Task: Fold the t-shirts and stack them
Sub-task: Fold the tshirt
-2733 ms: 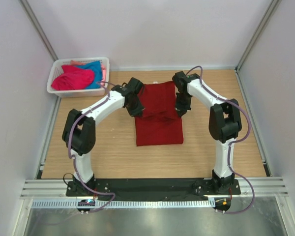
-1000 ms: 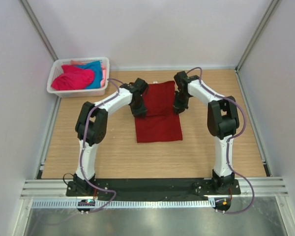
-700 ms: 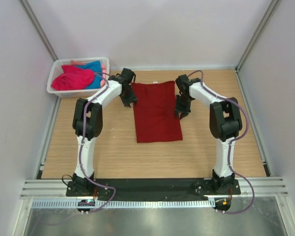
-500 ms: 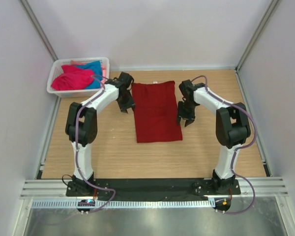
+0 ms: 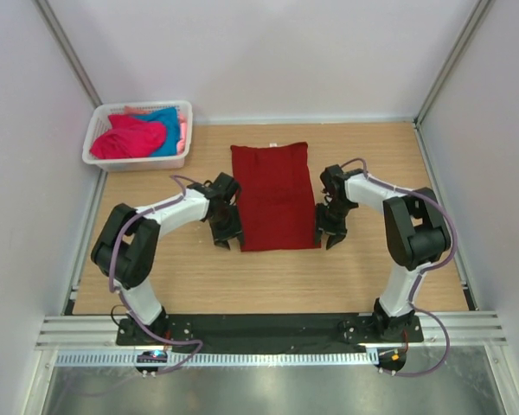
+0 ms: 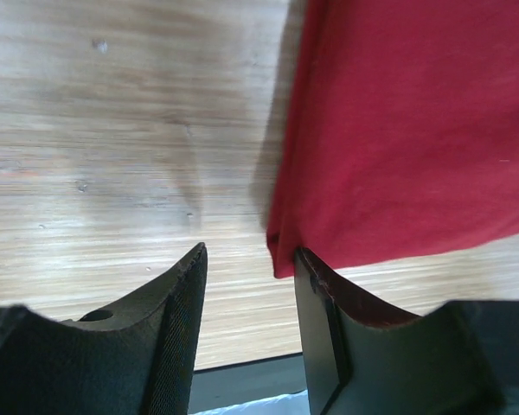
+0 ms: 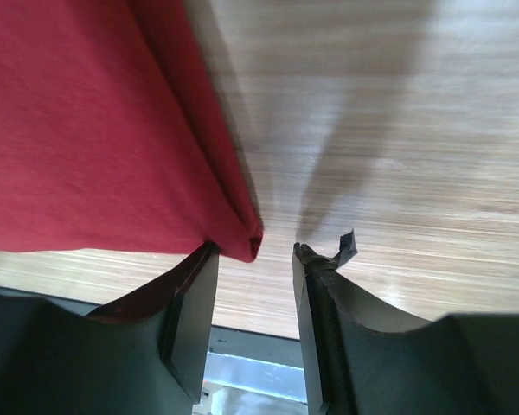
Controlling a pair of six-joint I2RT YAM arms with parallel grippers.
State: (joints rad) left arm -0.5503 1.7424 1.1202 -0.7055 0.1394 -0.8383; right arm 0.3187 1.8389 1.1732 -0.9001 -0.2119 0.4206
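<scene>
While the dark red cloth t-shirt (image 5: 274,194) lies mid-table as a half-folded strip, my left pincer (image 5: 227,239) and right pincer (image 5: 331,237) gape empty at its 7 and 5 o'clock corners, the bright pink t-shirt (image 5: 130,138) and turquoise t-shirt (image 5: 166,121) crumpled in the 10 o'clock white plastic lattice basket (image 5: 93,147).

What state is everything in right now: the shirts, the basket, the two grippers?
dark red t-shirt: folded into a rectangle, flat on the table
pink t-shirt: crumpled in the basket
turquoise t-shirt: crumpled, partly under the pink one
basket: upright, holding both
left gripper: open, at the red shirt's near left corner
right gripper: open, at its near right corner
</scene>
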